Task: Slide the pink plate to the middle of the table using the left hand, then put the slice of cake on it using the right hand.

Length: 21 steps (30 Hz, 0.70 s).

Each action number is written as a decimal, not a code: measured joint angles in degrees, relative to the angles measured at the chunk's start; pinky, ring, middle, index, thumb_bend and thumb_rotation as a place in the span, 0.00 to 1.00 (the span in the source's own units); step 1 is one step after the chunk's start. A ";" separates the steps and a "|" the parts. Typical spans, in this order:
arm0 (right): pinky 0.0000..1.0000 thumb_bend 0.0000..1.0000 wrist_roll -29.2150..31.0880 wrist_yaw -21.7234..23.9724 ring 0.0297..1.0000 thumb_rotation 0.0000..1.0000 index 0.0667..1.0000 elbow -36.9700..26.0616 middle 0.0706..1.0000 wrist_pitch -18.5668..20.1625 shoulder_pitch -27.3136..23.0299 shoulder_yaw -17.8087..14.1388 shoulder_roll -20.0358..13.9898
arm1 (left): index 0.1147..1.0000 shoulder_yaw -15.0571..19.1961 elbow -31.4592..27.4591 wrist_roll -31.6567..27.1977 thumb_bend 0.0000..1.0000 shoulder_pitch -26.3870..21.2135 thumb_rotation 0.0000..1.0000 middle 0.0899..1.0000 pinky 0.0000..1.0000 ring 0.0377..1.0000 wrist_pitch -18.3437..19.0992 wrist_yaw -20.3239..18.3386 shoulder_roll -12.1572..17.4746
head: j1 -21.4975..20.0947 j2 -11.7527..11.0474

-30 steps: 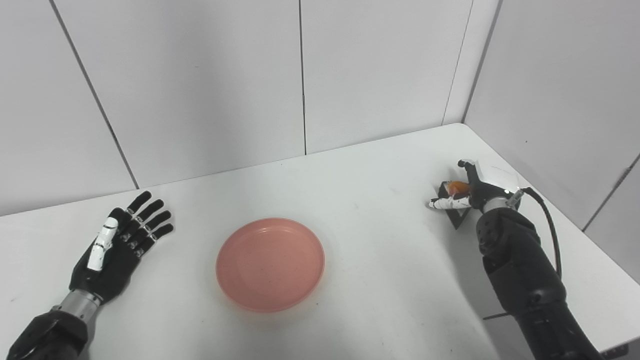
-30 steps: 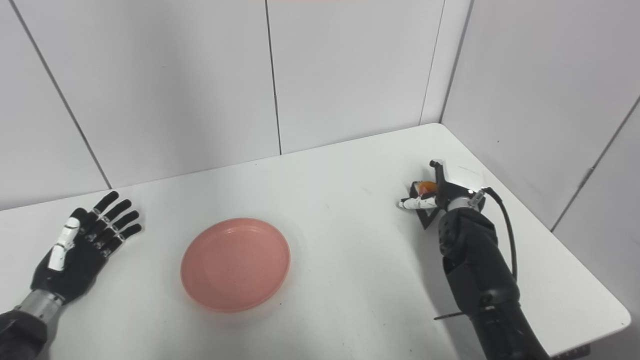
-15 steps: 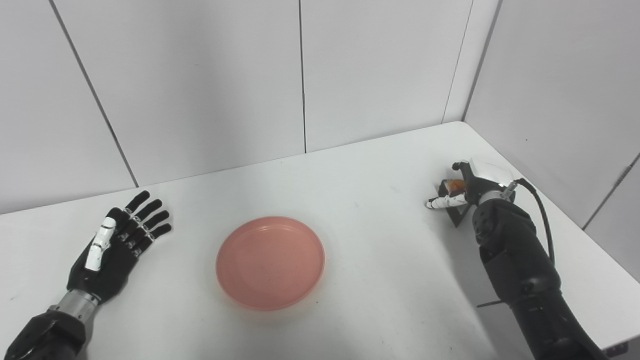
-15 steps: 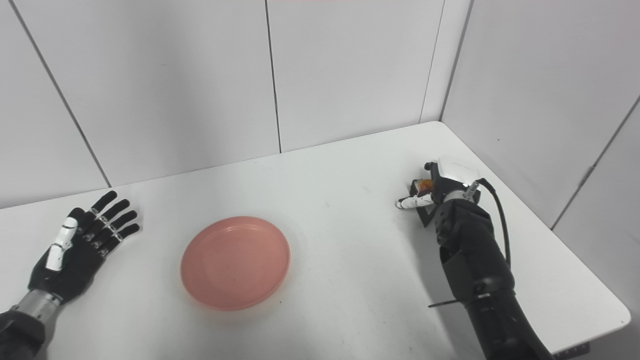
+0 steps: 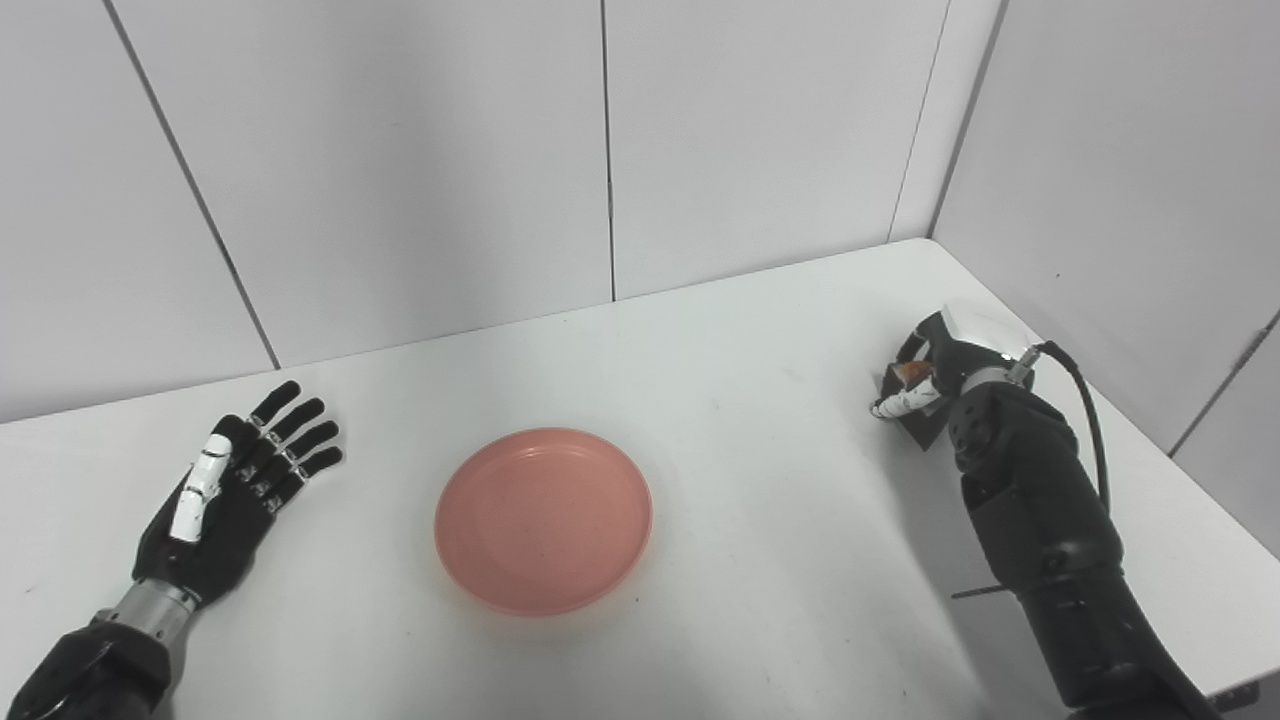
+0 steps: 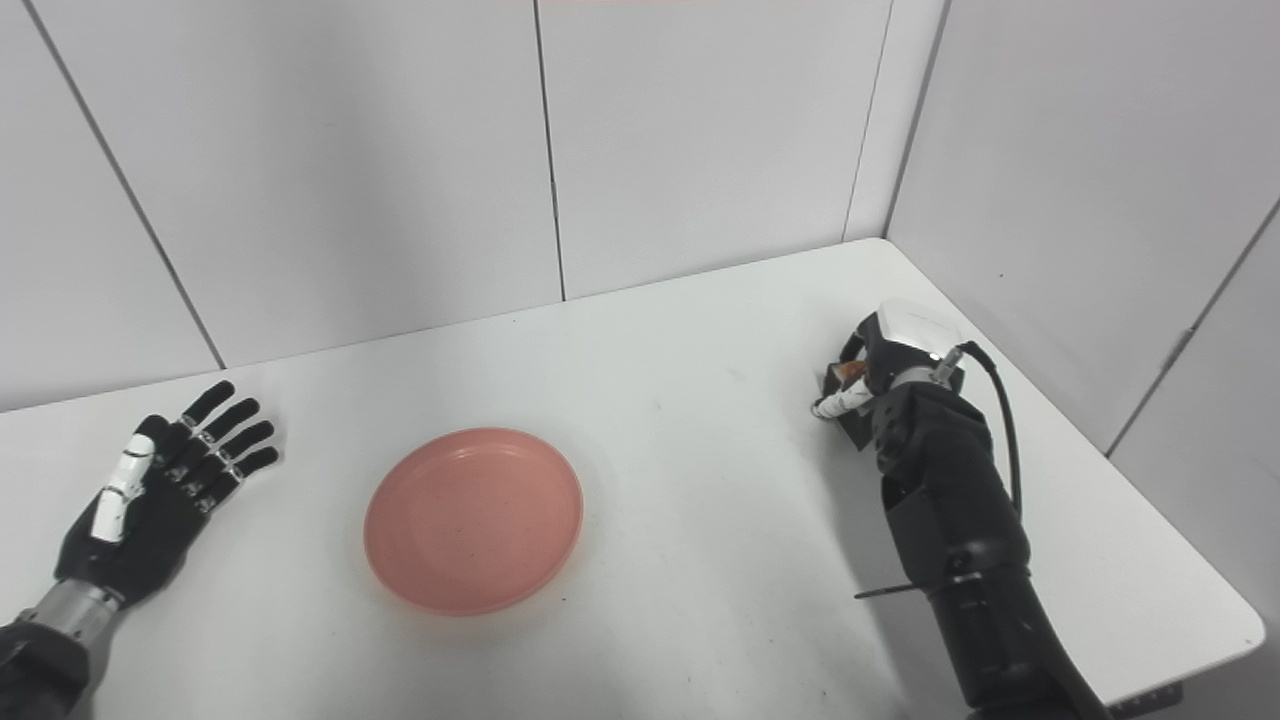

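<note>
Cake slice (image 5: pixel 912 373) sits within the right hand's (image 5: pixel 945 352) curled fingers; left hand (image 5: pixel 232 483) flat, spread, empty.

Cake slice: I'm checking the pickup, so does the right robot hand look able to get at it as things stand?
Probably yes. The right robot hand is already at the cake slice, fingers curled around it, nothing between them. Whether the grip has closed is hard to tell.

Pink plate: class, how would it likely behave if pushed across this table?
The pink plate looks shallow, round and flat-based, so it would probably slide rather than tip. Its smooth look on the smooth white table suggests it slides easily. It seems rigid.
</note>
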 measured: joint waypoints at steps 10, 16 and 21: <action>0.29 0.52 -2.73 1.10 0.34 0.00 0.49 -0.50 0.40 0.00 0.31 -1.24 0.36 | 0.85 -0.11 -1.72 0.34 0.57 0.81 0.78 0.86 0.81 0.83 0.32 0.47 0.00 | 0.44 0.18; 0.31 0.52 -1.67 2.29 0.36 0.00 0.49 -2.26 0.41 0.06 0.84 -1.96 0.20 | 0.85 -0.19 -3.55 0.37 0.56 1.63 0.78 0.85 0.81 0.83 1.00 1.17 -0.03 | 0.79 0.09; 0.33 0.52 0.19 4.13 0.38 0.00 0.48 -7.41 0.42 0.12 2.37 -0.91 -0.61 | 0.84 -0.13 -5.41 0.37 0.56 2.43 0.77 0.84 0.80 0.82 1.99 2.16 -0.03 | 1.93 -0.09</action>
